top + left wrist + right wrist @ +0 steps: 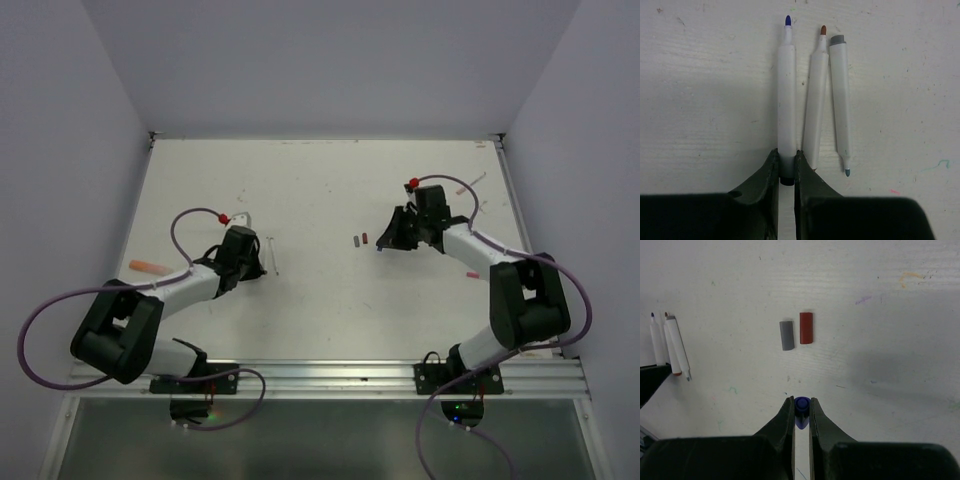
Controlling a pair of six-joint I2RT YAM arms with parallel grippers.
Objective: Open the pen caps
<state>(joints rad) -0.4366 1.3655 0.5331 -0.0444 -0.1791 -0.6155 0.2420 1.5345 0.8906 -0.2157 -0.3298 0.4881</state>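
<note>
Right gripper [801, 401] clenched on small blue cap [801, 409]. Left gripper [786, 159] pinches white barrel [786, 100] at tail, well apart. Cap likely light, rigid, slick; squeeze across middle, not tip.

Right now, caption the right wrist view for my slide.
Right jaws pinch a blue pen cap; grey cap and dark red cap lie side by side beyond.
</note>
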